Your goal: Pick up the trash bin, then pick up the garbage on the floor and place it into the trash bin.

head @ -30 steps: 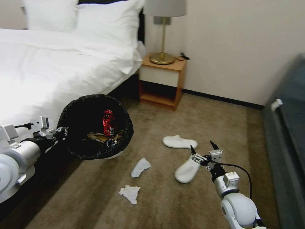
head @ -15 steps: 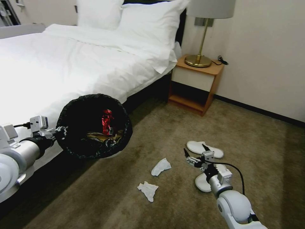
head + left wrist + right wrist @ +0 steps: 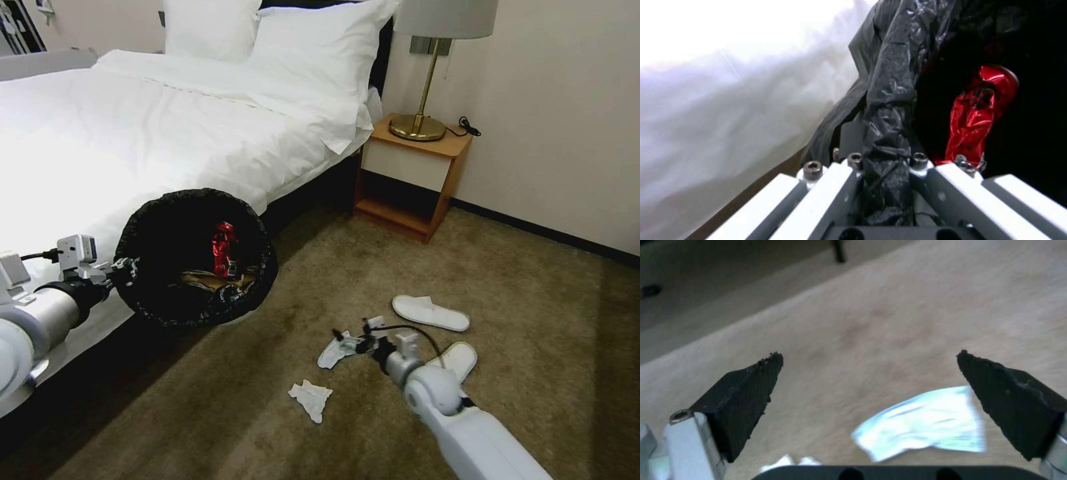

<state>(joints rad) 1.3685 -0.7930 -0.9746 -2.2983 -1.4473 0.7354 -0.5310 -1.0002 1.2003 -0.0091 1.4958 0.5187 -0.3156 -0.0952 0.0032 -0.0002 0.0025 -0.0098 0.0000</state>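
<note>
Right tool (image 3: pixel 341 337) spread over tissue (image 3: pixel 331 353) (slippers (image 3: pixel 430 313) beside)

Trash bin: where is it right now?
In the head view the trash bin hangs at the left, off the floor beside the bed, its rim pinched by the left gripper.

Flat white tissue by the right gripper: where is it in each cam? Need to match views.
Head view: tissue lies on the carpet, right beside the open right gripper.
Right wrist view: tissue on the carpet between the spread fingertips, nearer one.
Left wrist view: faces the trash bin rim clamped by the left gripper, away from the tissue.
Shared landmark: the right gripper.
</note>
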